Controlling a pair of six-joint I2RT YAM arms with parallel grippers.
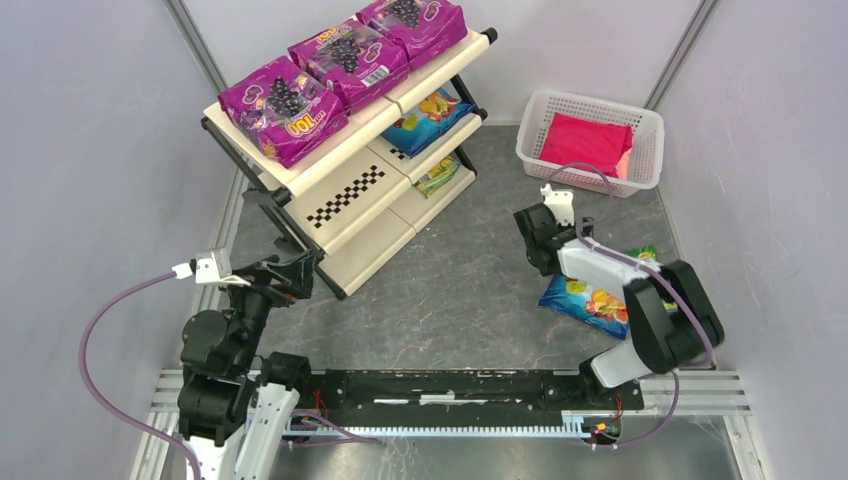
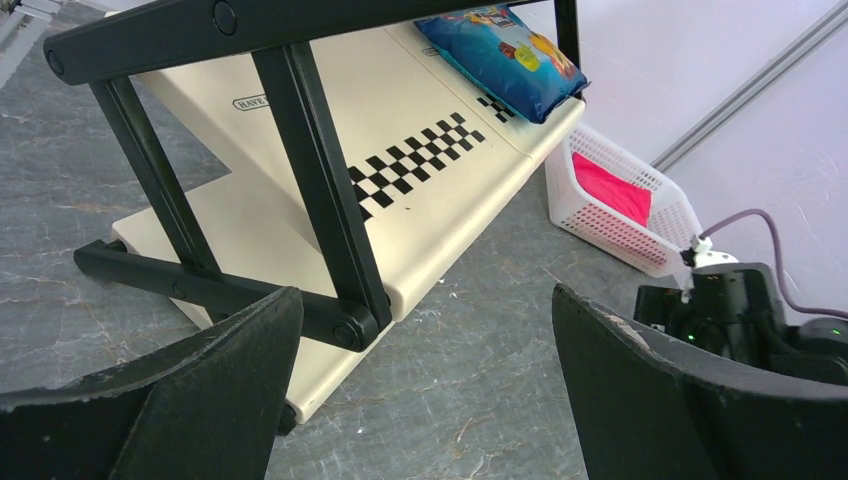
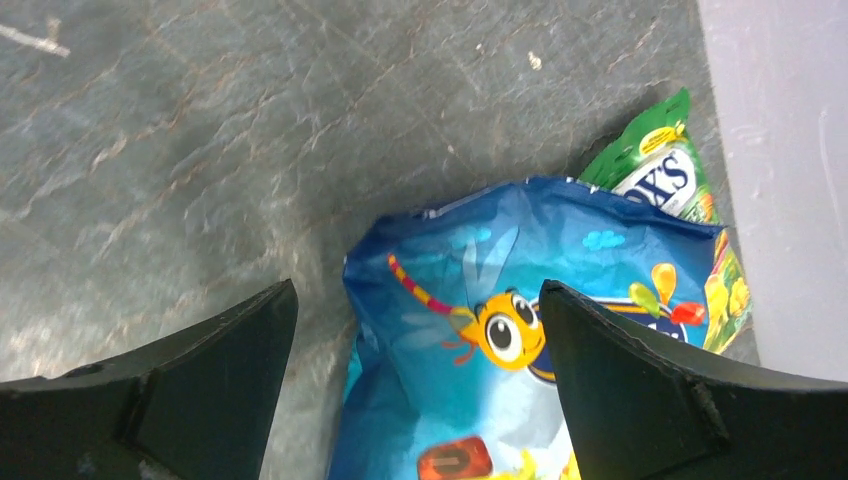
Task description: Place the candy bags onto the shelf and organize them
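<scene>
At the left side of the grey table [image 1: 450, 290], taking the top view as a dial, the left gripper [image 2: 425, 300] hovers at about 8 o'clock. Its fingers are spread wide and hold nothing, and it faces the foot of the shelf [image 1: 352, 196]. At about 4 o'clock the right gripper [image 3: 417, 290] hangs above a blue candy bag [image 1: 585, 298] that lies flat on the table. Its fingers are also spread wide apart, with nothing between them. A green candy bag [image 3: 660, 160] lies partly tucked under the blue one's far side, close to the right wall.

Farther off, at 11 o'clock, the shelf carries three magenta grape bags [image 1: 285, 108] [image 1: 348, 58] [image 1: 412, 22] side by side on its top tier. Another blue fruit bag [image 1: 430, 115] sits on the middle tier and a green-yellow bag [image 1: 438, 175] on the lowest. At 1 o'clock a white perforated basket [image 1: 531, 140] holds a plain pink-red bundle [image 1: 587, 142].
</scene>
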